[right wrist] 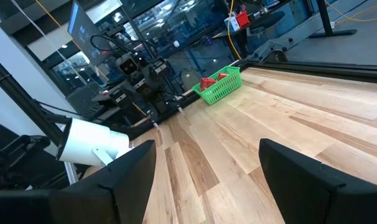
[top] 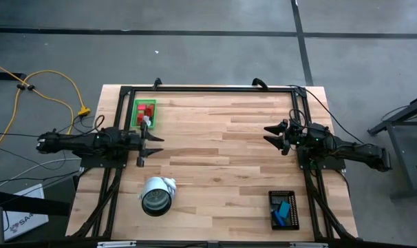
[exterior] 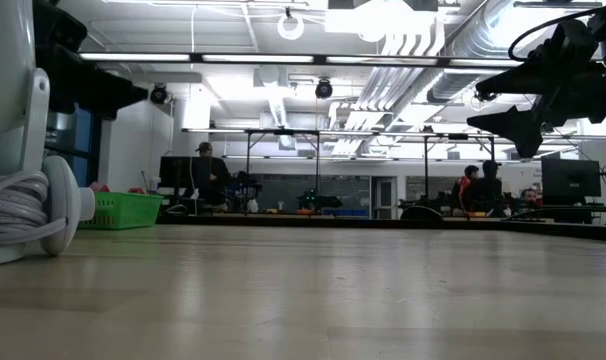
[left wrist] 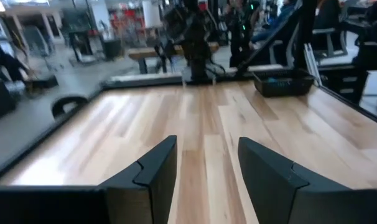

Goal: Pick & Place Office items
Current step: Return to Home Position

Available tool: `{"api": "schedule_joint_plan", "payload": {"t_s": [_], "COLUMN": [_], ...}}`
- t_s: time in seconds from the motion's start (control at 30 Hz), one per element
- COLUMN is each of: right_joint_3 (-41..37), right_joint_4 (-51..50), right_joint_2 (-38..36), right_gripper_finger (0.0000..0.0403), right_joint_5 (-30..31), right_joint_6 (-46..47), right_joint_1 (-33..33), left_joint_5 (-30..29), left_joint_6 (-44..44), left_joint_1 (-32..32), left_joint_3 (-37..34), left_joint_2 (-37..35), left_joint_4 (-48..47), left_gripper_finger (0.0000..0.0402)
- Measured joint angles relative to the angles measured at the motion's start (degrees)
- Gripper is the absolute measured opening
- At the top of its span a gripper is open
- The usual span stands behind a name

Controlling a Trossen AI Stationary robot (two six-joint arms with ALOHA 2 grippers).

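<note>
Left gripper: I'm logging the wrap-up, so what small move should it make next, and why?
Probably draw the left gripper back toward its base, fingers open and empty. Red blocks lie in the green bin, blue bits in the black tray, and no loose piece shows on the table. The right gripper waits open opposite.

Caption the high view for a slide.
Left gripper and right gripper open, empty; red blocks in green bin, blue pieces in black tray.
</note>
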Motion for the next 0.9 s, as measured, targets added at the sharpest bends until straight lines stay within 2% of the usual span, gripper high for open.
{"api": "schedule_joint_plan", "payload": {"t_s": [0.17, 0.9], "right_joint_3": [-0.01, -0.02], "right_joint_4": [0.01, 0.01], "right_joint_2": [0.00, 0.00], "right_gripper_finger": [0.0272, 0.0272], "right_joint_5": [0.00, 0.09], "right_joint_6": [0.00, -0.02], "right_joint_1": [0.00, 0.00], "left_joint_5": [2.75, 4.07], "left_joint_6": [-4.07, -2.94], "left_joint_1": [0.08, 0.06], "left_joint_3": [-1.29, -1.36], "left_joint_2": [2.29, 2.85], "left_joint_4": [2.06, 1.90], "left_gripper_finger": [0.0164, 0.0164]}}
